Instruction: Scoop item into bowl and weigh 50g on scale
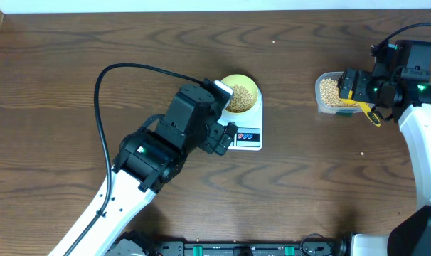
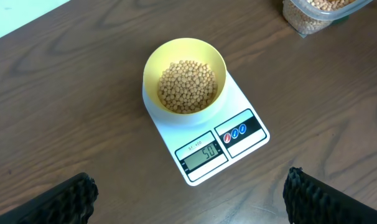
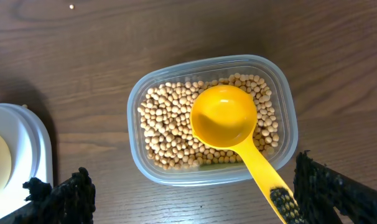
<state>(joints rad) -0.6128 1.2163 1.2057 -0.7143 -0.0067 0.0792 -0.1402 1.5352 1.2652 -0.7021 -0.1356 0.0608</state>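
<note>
Left gripper [image 2: 188,208] jaws spread wide, holding nothing, hovering over scale [image 2: 241,102], bowl [image 2: 182,46] of beans [image 2: 187,86] on platform (display reads 50), right gripper [image 3: 201,202] wide open, empty, above tub [image 3: 132,118], scoop [image 3: 223,116] lying on tub's beans.

50 on scale [image 2: 235,107] display [image 2: 203,153]
</note>
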